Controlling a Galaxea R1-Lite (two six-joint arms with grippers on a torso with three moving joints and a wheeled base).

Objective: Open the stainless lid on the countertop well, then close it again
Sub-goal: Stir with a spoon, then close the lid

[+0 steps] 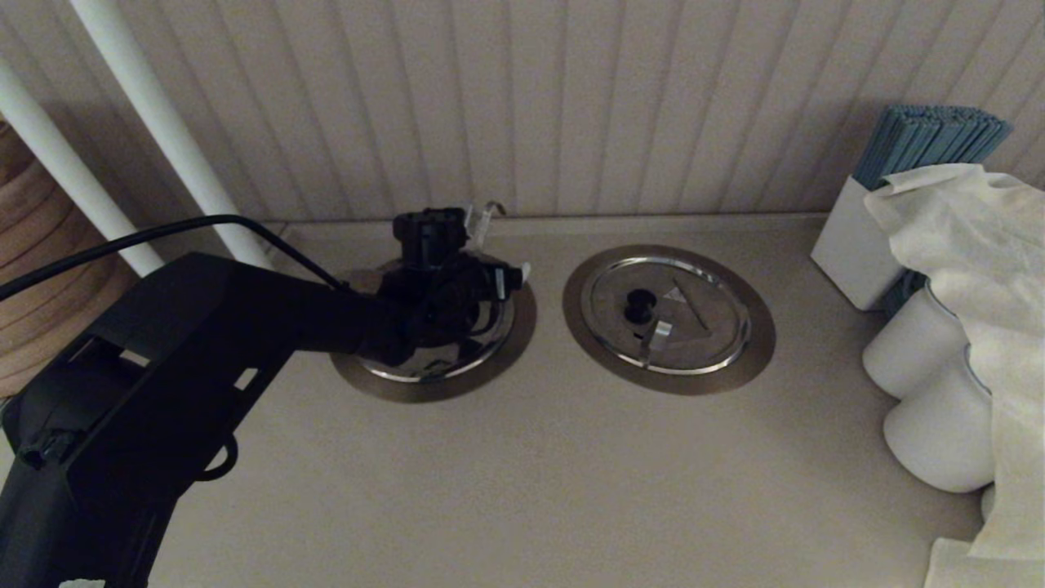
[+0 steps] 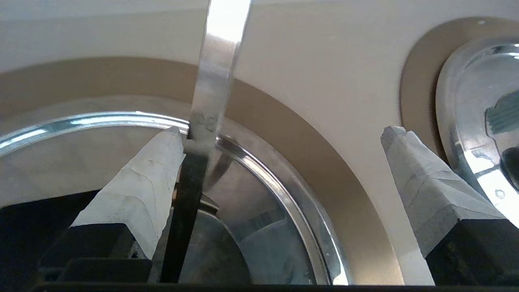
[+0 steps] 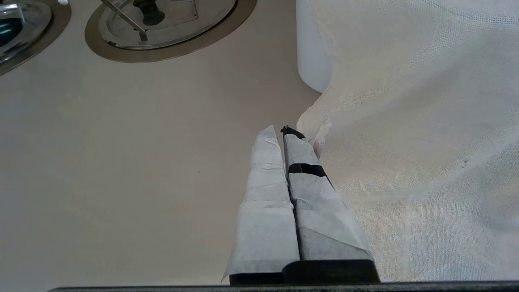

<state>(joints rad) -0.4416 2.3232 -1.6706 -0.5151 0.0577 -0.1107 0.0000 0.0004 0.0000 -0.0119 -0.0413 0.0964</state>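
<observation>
The stainless lid (image 1: 437,357) lies in the countertop well, whose brushed flange (image 1: 522,327) rings it at the counter's left. My left gripper (image 1: 500,245) hovers over the lid and covers its centre knob. In the left wrist view this gripper (image 2: 282,134) is open, with its fingers spread wide. The tall steel rod (image 2: 215,73) stands against the inner side of one finger (image 2: 142,182). The lid's shiny rim (image 2: 259,170) and the flange (image 2: 316,142) curve between the fingers. My right gripper (image 3: 282,132) is shut, empty, and low over the counter by a white cloth (image 3: 413,121).
The twin well with its tabbed lid (image 1: 665,318) sits just right of the first. A white holder of blue sticks (image 1: 865,237), white cups (image 1: 931,408) and the draped cloth (image 1: 980,269) crowd the right side. The panelled wall runs close behind, and white poles (image 1: 163,122) stand at the left.
</observation>
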